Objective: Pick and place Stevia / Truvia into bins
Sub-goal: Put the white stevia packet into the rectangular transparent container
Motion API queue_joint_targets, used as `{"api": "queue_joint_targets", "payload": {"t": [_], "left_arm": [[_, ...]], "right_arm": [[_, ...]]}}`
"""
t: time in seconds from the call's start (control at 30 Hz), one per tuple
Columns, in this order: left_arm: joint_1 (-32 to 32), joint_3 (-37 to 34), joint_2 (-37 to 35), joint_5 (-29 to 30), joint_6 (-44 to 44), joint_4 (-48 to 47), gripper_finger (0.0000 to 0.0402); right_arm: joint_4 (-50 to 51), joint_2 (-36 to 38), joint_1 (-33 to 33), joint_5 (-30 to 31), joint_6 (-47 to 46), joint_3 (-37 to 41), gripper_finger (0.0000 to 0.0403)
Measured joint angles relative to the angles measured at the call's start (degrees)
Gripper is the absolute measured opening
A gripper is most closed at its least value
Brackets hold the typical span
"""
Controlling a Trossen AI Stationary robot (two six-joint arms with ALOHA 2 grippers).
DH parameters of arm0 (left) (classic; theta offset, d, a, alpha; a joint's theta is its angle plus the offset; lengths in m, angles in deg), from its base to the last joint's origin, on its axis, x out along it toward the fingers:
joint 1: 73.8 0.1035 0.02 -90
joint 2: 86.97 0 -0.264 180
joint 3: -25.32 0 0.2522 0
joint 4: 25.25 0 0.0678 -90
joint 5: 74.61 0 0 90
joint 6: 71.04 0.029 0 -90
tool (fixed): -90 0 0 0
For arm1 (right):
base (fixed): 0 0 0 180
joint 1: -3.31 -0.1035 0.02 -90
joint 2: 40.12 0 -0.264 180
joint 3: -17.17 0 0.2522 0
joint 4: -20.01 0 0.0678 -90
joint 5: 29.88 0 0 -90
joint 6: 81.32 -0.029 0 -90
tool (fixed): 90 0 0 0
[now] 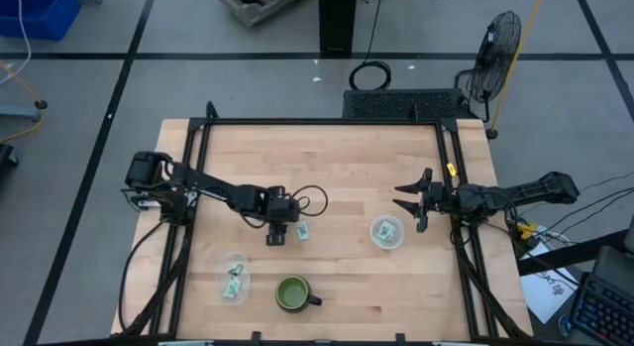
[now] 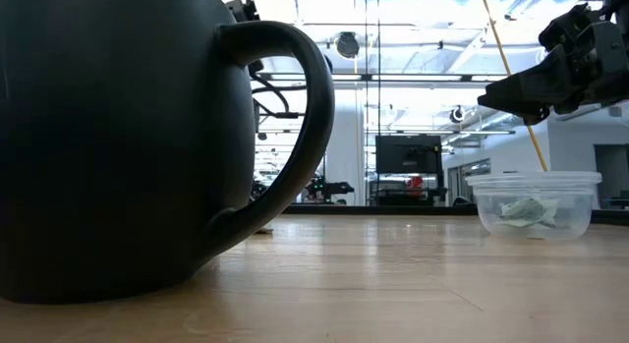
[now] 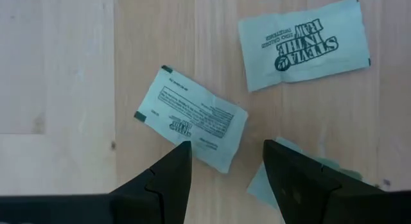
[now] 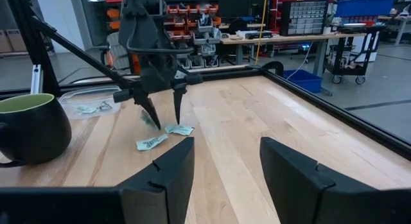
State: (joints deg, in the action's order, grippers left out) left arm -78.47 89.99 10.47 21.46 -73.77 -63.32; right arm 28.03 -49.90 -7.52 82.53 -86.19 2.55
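Three Stevia packets (image 3: 192,126) on the table beneath the open left claw (image 3: 225,161).

You have a dark green mug (image 1: 293,293) standing upright on the wooden counter (image 1: 347,168), close to its near edge, handle turned toward the right arm's side. Its inside is paler green. In the low view that mug fills the left half of the picture. Beyond the counter's far edge from the mug, a black post (image 1: 336,21) rises from the grey floor, and a black fan (image 1: 495,51) stands off the far right corner.
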Motion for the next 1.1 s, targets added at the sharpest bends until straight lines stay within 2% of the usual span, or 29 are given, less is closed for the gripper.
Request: {"api": "queue_joint_targets", "payload": {"t": [0.27,0.43,0.7,0.93,1.1], "left_arm": [[-0.61,-0.02,0.86,1.68,1.92,3.69,0.0200],[0.19,0.05,1.89,-0.75,2.91,5.35,0.0191],[0.79,0.26,3.84,-3.23,2.32,5.93,0.0096],[1.05,1.53,0.27,1.54,2.24,4.68,0.0010],[0.88,1.91,-3.87,4.55,0.34,3.56,0.0016]], "right_arm": [[0.06,0.02,0.01,-0.02,0.00,0.01,0.0169],[0.02,0.00,0.02,-0.02,-0.01,0.01,0.0169],[0.02,0.01,0.01,-0.01,0.01,0.00,0.0169],[-0.02,0.02,0.00,0.00,0.01,0.00,0.0169],[0.00,0.00,0.00,0.00,0.01,0.01,0.0169]]}}
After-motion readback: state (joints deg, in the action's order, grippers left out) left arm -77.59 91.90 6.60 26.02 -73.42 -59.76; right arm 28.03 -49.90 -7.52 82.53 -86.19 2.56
